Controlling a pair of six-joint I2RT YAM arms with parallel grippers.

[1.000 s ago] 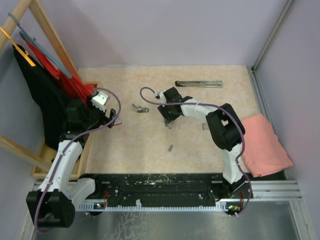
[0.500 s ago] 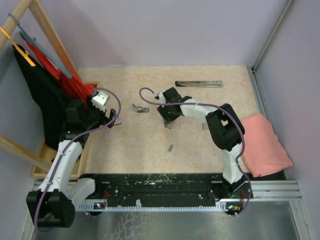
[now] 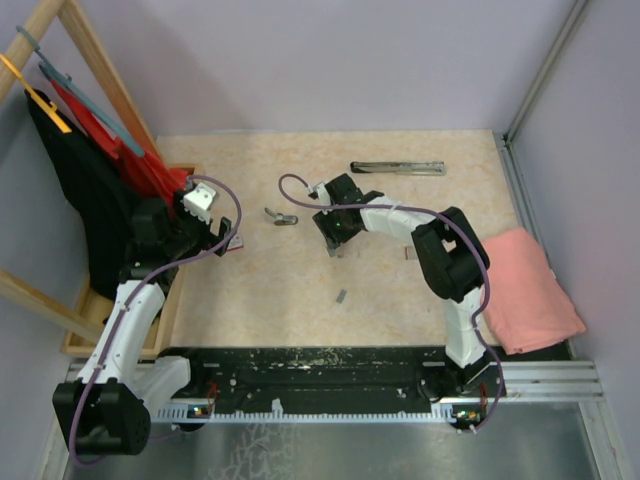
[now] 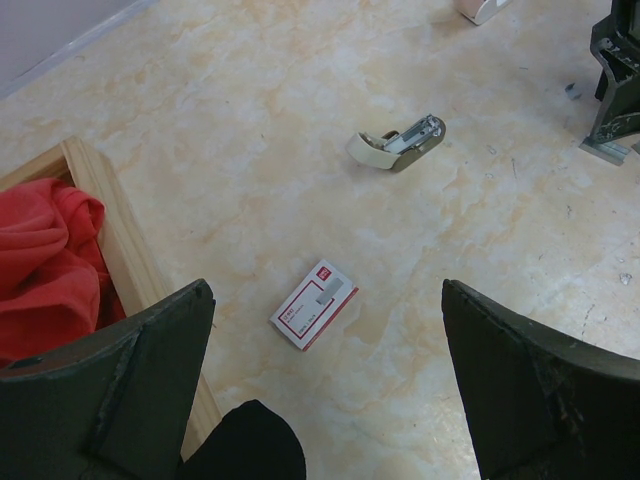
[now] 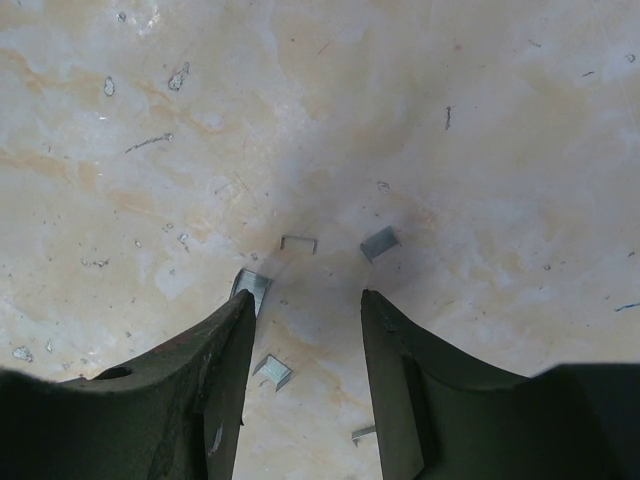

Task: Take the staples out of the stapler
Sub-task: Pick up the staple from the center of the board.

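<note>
Right tool point(image 5: 305, 300), fingers apart, hangs low over the desk point(image 3: 260, 290), left tool point(image 4: 325, 292) gapes wide above a red-and-white box point(image 4: 314, 305) with the stapler point(image 4: 398, 148) beyond it, and the staples point(image 5: 379, 241) lie scattered between and beside the right tool's tips.

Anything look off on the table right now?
Yes: loose staples lie scattered at mixed angles around the right gripper, whose open fingers hold nothing. One more small grey strip lies alone, away from the rest. Nothing looks damaged.
</note>
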